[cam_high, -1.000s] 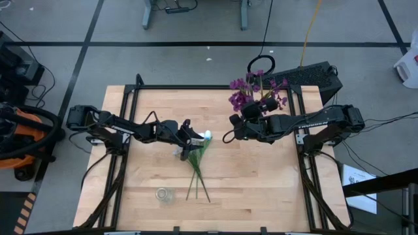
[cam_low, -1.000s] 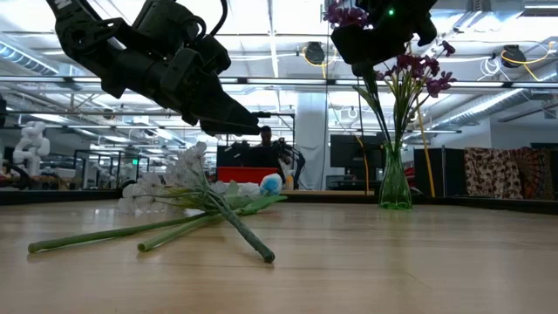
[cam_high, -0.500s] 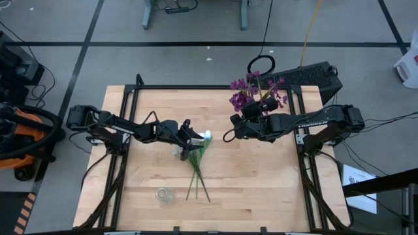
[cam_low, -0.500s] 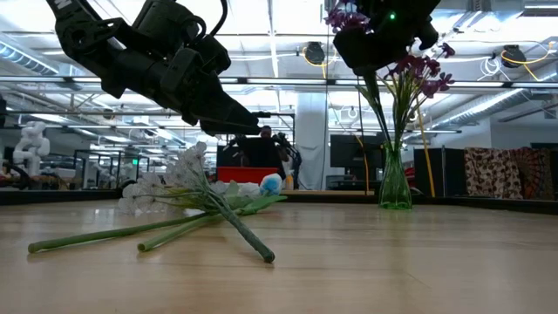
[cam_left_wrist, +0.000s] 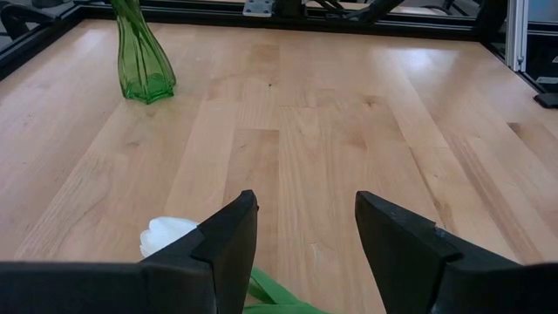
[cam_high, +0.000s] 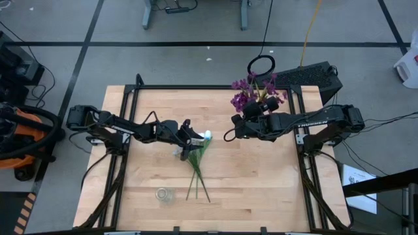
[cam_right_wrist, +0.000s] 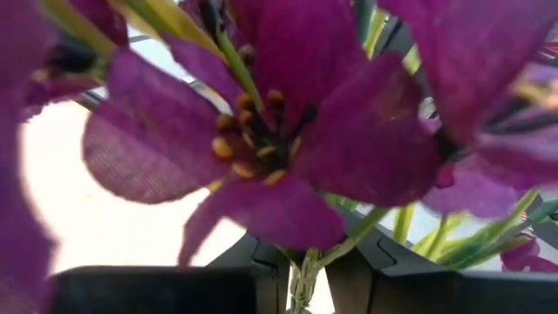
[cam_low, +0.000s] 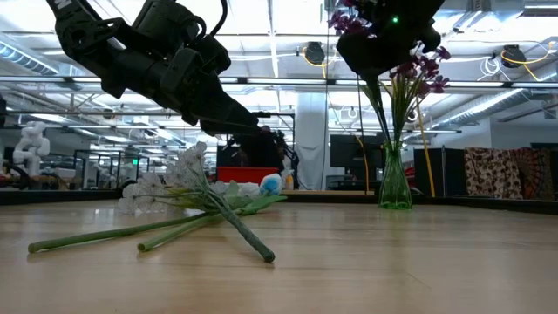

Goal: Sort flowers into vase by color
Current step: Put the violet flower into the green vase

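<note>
Progress: partway | done: purple flowers [cam_low: 417, 74] stand in green vase [cam_low: 394, 185], table's 1 o'clock | right gripper [cam_right_wrist: 307, 281] clenched on a purple stem above vase | left gripper [cam_left_wrist: 305, 231] released, hovering over white flowers [cam_high: 198, 160] lying at centre | left: whites, small clear jar [cam_high: 162, 194] at 7 o'clock.

Overhead, table-level and wrist views share the table [cam_high: 261, 189].

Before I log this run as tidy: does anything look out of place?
Only unsorted flowers: three stems lie crossed flat mid-table, under the open left pincer. A small empty glass jar stands unused near the front edge.
</note>
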You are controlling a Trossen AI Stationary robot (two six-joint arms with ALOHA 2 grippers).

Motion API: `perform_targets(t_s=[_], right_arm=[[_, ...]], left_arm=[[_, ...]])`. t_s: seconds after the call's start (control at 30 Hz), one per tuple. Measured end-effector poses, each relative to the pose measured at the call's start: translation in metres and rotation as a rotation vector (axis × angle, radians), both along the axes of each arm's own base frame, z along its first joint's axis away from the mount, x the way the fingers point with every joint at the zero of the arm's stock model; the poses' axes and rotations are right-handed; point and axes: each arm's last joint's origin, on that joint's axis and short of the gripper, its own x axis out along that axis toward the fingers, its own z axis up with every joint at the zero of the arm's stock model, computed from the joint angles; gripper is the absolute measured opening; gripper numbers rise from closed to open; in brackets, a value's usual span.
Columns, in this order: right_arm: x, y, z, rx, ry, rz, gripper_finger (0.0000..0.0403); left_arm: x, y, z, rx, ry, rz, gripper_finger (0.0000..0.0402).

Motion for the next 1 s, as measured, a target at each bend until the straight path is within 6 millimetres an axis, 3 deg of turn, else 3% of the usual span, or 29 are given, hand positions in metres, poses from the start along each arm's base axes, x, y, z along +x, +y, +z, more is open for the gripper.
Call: perform_targets(t_s=[0.6,1.0], right_arm=[[-0.0002,0.0003,-0.0013,0.04,-0.01,0.009,0.0055],[-0.0005,0.0003,-0.0016,0.043,-0.012,0.007,0.014]], left_arm=[[0.0,0.0,0.0,0.0,0.0,0.0,0.0201],[-0.0003,0.0,-0.0008,0.001,0.01,-0.001,0.0201]])
